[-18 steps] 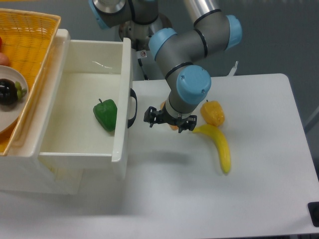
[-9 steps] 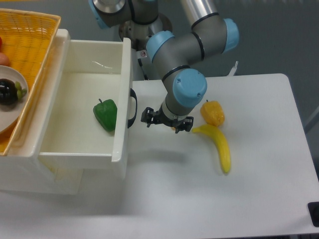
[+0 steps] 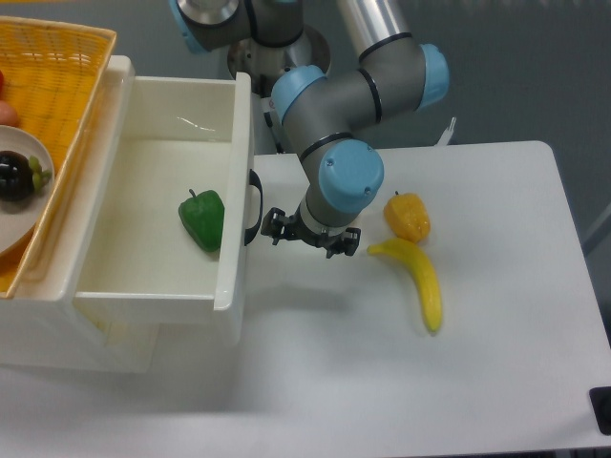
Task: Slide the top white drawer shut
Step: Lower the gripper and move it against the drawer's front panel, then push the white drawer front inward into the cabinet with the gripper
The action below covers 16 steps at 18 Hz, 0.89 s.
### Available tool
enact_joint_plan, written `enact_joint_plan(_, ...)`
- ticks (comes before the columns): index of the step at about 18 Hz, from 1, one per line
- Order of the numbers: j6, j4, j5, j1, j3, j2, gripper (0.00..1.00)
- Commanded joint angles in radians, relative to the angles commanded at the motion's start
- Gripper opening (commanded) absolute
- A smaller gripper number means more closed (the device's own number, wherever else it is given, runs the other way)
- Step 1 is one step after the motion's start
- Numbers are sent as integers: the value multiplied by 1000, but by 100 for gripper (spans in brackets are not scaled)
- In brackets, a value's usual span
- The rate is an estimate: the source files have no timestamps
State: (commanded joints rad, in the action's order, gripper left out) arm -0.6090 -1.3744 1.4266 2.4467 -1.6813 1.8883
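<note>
The large glossy white plastic box-shaped top drawer (image 3: pixel 158 205) stands pulled well out of its cabinet, open side up, its front panel upright and facing the gripper (image 3: pixel 310 235). A black curved handle (image 3: pixel 254 206) sits mid-height on that panel, just to the left of the gripper; whether the two touch is hard to tell from this angle. The drawer's pale floor shows, with a highlight near the back wall.

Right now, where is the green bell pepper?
The green bell pepper lies inside the open top white drawer at the left of the camera view, against its front panel, just behind the black handle.
</note>
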Motion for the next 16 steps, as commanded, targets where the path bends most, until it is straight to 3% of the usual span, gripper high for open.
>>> enact_joint_plan(16, -2, -12, -5, -11, 9, -11, 100)
